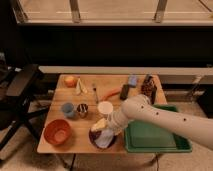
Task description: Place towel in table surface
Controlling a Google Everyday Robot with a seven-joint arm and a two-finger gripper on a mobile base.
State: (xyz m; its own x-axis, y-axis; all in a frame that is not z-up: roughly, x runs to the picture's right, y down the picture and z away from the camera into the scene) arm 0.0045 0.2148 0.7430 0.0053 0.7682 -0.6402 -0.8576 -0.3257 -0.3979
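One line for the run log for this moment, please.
gripper: over plate, table front | towel: not identifiable | tray: beside plate

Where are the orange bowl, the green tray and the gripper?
orange bowl (57,132), camera view, its inside.
green tray (150,137), camera view, bare floor.
gripper (103,130), camera view, tip above the dark plate (94,143).
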